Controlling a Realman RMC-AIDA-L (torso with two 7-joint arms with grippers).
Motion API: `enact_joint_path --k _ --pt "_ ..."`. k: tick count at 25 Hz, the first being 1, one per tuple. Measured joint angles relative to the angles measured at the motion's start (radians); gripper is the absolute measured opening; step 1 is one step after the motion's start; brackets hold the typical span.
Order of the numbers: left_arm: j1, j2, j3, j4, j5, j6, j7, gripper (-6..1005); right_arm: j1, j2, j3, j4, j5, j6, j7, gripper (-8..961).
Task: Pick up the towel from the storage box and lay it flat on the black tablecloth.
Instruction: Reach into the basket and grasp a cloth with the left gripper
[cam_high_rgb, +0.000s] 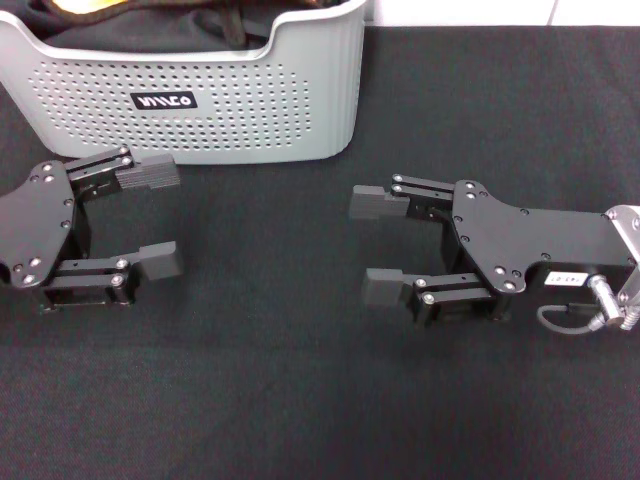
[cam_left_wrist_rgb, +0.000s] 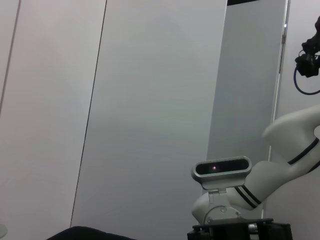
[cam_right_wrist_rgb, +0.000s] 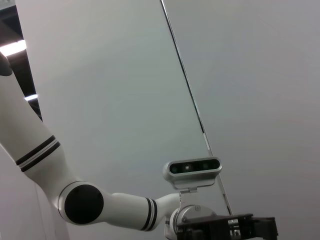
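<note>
both hands hover released above the black tablecloth (cam_high_rgb: 300, 400): left hand (cam_high_rgb: 150, 218), right hand (cam_high_rgb: 380, 245). reach over the storage box (cam_high_rgb: 200, 100) rim, pinching the towel (cam_high_rgb: 80, 8) by one edge.

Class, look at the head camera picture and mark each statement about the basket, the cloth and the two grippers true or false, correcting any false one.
1. The left gripper is open and holds nothing. True.
2. The right gripper is shut on the towel. False: it is open and empty, low over the black tablecloth.
3. The storage box stands at the far side, nearer the left gripper. True.
4. The towel lies flat on the black tablecloth. False: no towel lies there; only dark fabric and a bit of yellow-orange show inside the storage box.
5. The two grippers point away from each other. False: their fingers face each other across a gap.
</note>
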Motion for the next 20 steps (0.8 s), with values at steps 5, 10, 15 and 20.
enact_joint_path --k 5,10,15,20 --pt "-0.001 0.000 -0.001 0.000 0.000 -0.001 -0.001 856 0.000 0.001 0.001 0.001 0.000 0.001 -0.002 809" --pt "-0.003 -0.001 -0.003 0.000 0.000 -0.003 -0.001 849 -0.001 0.002 0.001 0.001 0.000 0.005 -0.003 807" --pt "-0.003 -0.006 -0.006 0.000 0.000 -0.005 -0.001 843 -0.007 0.004 0.000 0.000 0.000 0.005 -0.005 805" --pt "-0.004 -0.010 -0.008 0.001 -0.011 -0.008 -0.007 837 -0.013 0.005 0.000 0.000 0.000 0.003 -0.012 803"
